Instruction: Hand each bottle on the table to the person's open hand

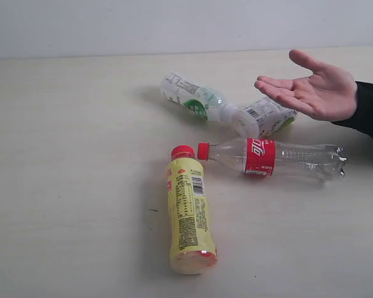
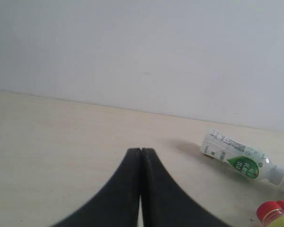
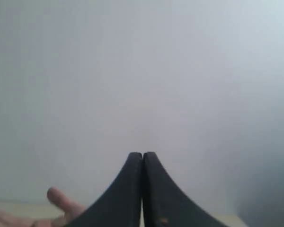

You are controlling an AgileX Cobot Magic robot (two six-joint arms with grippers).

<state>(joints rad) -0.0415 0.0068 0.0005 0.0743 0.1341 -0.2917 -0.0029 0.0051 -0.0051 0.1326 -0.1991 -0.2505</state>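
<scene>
Several bottles lie on their sides on the pale table (image 1: 68,155). A yellow bottle with a red cap (image 1: 189,214) is nearest the front. Behind it lies a clear bottle with a red label (image 1: 270,158). Two clear bottles with white-and-green labels (image 1: 196,97) (image 1: 267,116) lie cap to base behind that. The person's open hand (image 1: 311,90) hovers palm up over the right one. No gripper shows in the exterior view. My left gripper (image 2: 141,150) is shut and empty above the table, left of a green-labelled bottle (image 2: 239,158). My right gripper (image 3: 142,154) is shut and empty, facing a blank wall.
A white wall (image 1: 174,25) runs along the table's far edge. The person's dark sleeve (image 1: 370,108) enters from the right. A fingertip of the hand (image 3: 61,201) shows low in the right wrist view. The yellow bottle's red cap (image 2: 270,210) peeks into the left wrist view.
</scene>
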